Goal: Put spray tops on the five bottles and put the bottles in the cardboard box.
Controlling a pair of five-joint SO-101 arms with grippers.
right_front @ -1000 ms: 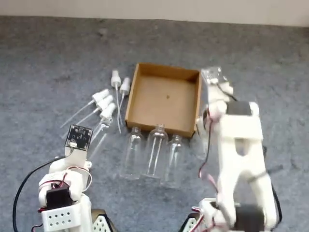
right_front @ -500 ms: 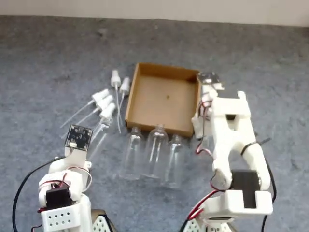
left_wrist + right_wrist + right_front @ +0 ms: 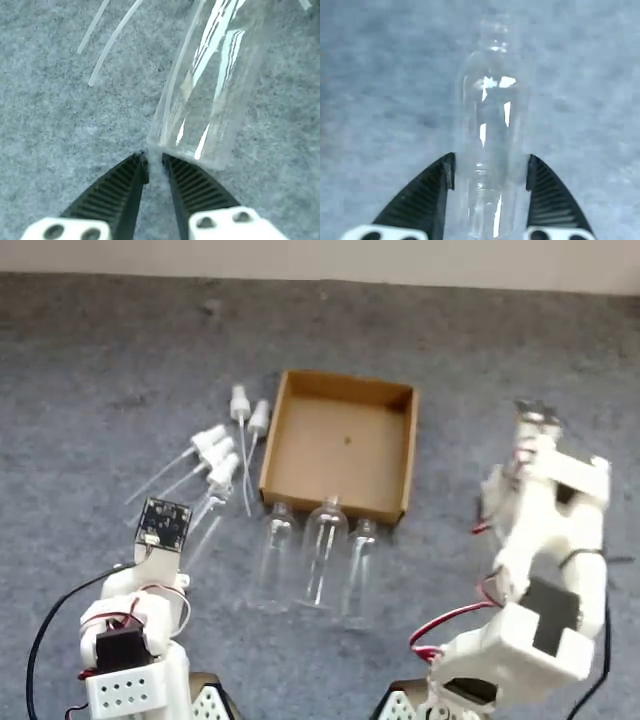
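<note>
Surface: grey carpet [image 3: 110, 350] covers the table, with a pale wall strip along its far edge.
Box: the cardboard box [image 3: 345, 383] sits open at mid-table. There is no bottle in it yet.
Spray tops: five spray tops [image 3: 222, 452] lie loose just left of the box, their dip tubes [image 3: 112, 42] trailing toward the left arm [image 3: 140, 620].
Loose bottles: three uncapped bottles [image 3: 322, 540] lie side by side just in front of the box's near wall, necks toward it.
Left gripper: the left gripper [image 3: 155, 157] has its jaws drawn nearly together on nothing. Its tips are at the base of a lying bottle [image 3: 215, 90].
Right gripper: the right gripper [image 3: 490, 159] is clenched on the body of a clear bottle [image 3: 492, 110], one jaw on each side. The open neck [image 3: 495, 30] points away from the wrist.
Right arm: the right arm [image 3: 545, 530] stands well right of the box, over bare carpet.
Step in hand: probably setting the held bottle down on the carpet.
Technique for capping: grip low on the body, leaving the neck free. Present the neck toward the spray tops and hold it steady. Feed the dip tube in first, then seat the cap squarely.
Risk: the smooth, thin wall may slip or flex under pressure, and a tilted neck will deflect the tube.
</note>
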